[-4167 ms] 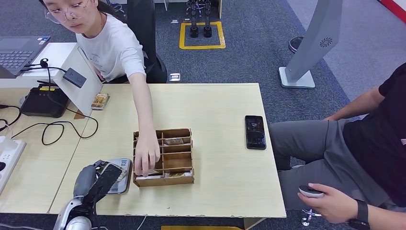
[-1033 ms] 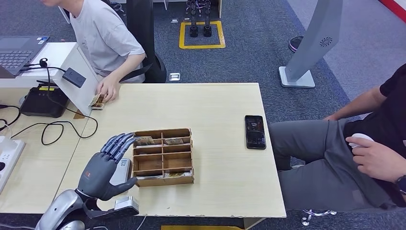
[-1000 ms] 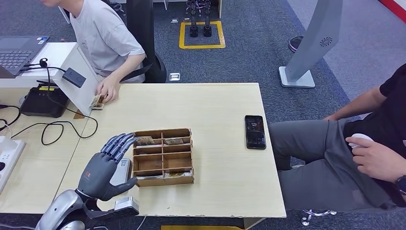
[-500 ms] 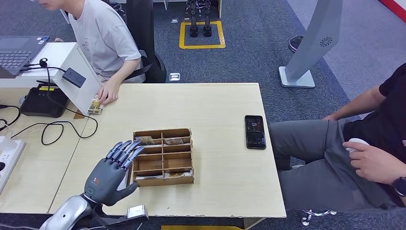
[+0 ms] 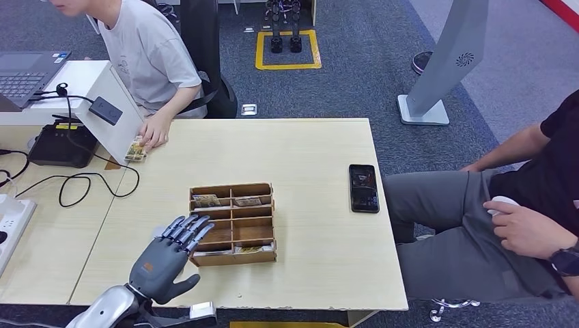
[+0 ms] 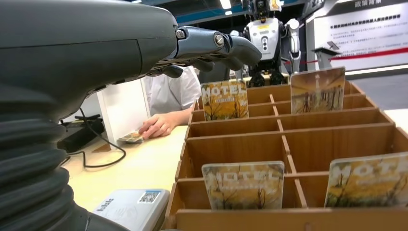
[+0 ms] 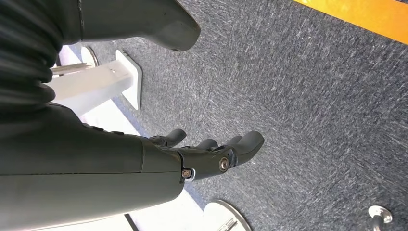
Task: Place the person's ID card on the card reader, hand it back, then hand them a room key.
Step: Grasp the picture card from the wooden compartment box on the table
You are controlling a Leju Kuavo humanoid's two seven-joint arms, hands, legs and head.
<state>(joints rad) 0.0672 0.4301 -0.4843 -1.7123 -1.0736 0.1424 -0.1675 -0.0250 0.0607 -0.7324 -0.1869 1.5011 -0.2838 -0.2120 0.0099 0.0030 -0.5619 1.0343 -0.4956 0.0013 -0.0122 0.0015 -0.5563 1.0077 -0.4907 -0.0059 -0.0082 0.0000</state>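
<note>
**Left hand empty beside the key rack**

The counter (image 5: 307, 143) carries a wooden rack (image 5: 233, 223) of room key cards (image 6: 243, 185) near its middle. The left hand (image 5: 166, 257) hovers at the rack's left side, fingers spread, holding nothing. The right hand (image 7: 202, 156) hangs over the carpet, fingers loosely extended and empty. A person's hand (image 5: 155, 130) rests on a small stack of key cards at the far left. The card reader (image 6: 134, 208) lies beside the rack.

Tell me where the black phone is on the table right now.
In the head view, the black phone lies flat near the table's right edge, right of the wooden card box.
</note>
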